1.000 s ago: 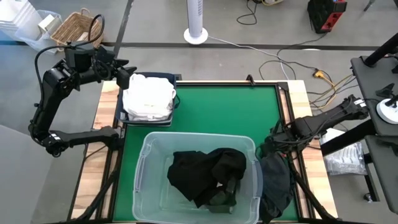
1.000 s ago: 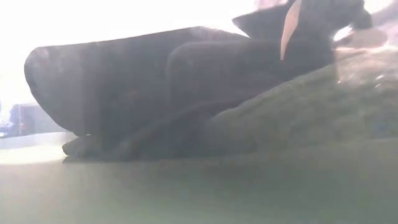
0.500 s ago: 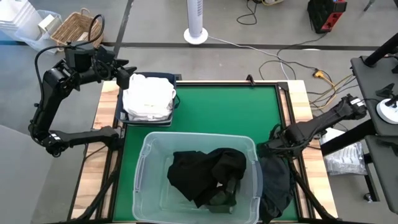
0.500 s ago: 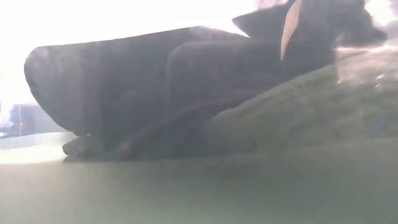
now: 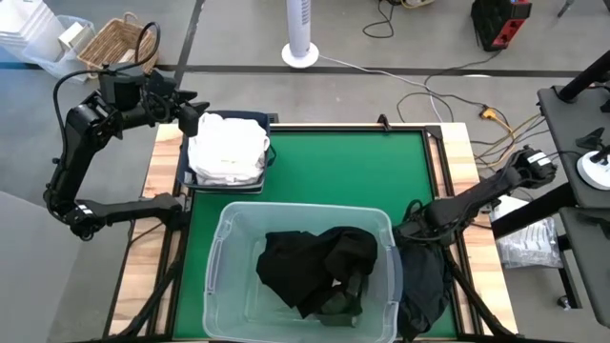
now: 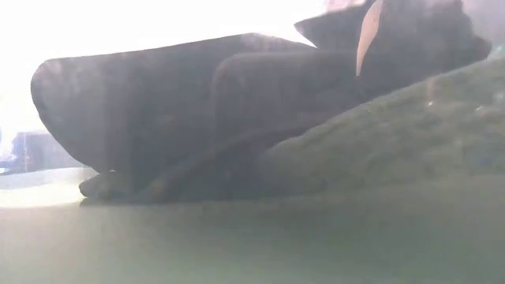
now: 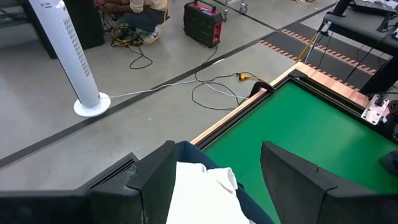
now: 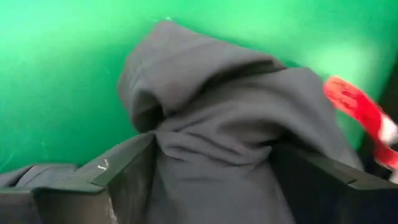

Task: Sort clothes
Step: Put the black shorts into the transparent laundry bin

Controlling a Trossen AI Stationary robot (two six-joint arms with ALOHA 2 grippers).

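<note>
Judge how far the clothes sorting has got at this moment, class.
Mostly done, it seems: white garments are piled on the navy bin, dark ones lie in the clear tub. In hand: the right gripper is closing on a dark grey garment beside the tub. Left: getting it in. The left gripper hangs open over the whites.

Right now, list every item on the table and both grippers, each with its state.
White clothes: piled in the navy bin, heaped above its rim.
Dark clothes: crumpled inside the clear tub.
Dark grey garment: draped beside the tub at the table's right edge, bunched between the right gripper's fingers.
Left gripper: open, above the white pile's edge, holding nothing.
Right gripper: down on the grey garment.
</note>
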